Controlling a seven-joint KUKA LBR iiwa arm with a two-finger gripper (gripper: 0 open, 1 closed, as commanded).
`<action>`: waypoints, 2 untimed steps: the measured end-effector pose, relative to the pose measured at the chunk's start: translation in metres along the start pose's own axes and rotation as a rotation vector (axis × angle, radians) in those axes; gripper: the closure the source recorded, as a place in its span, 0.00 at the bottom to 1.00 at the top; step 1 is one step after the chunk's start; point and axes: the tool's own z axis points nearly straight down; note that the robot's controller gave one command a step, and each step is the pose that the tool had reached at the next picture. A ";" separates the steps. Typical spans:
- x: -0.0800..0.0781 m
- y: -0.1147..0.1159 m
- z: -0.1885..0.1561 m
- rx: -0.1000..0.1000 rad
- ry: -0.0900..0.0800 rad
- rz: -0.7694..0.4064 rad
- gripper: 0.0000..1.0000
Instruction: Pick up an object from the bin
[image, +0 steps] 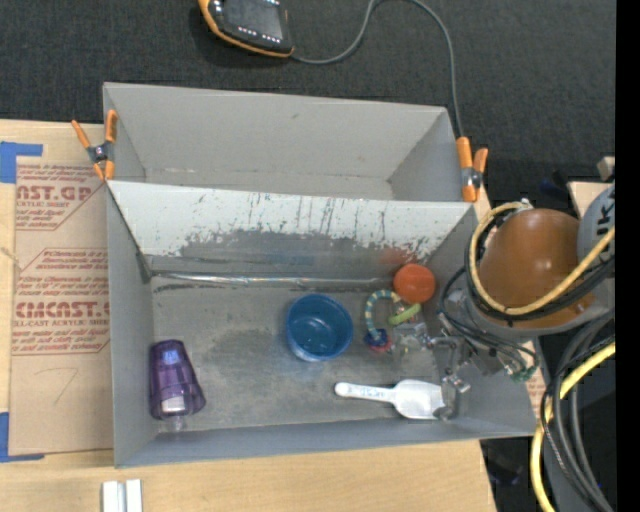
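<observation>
My gripper (450, 378) is low at the right end of the bin, just off the right wall. Right below and left of it lies a white plastic spoon (393, 396), its bowl end touching or nearly touching the gripper. A multicoloured beaded ring (381, 322) lies just left of the gripper, with a green piece at its side. An orange ball (414, 282) rests above it against the back wall.
A blue round bowl (320, 327) stands mid-bin, open side up. A purple translucent cup (173, 379) lies at the front left corner. The arm, with its orange dome and cables, leans in over the bin's right rim.
</observation>
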 end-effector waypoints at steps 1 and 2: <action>-0.002 -0.027 0.027 -0.002 -0.001 -0.239 0.00; -0.006 -0.016 0.028 -0.003 -0.001 -0.138 1.00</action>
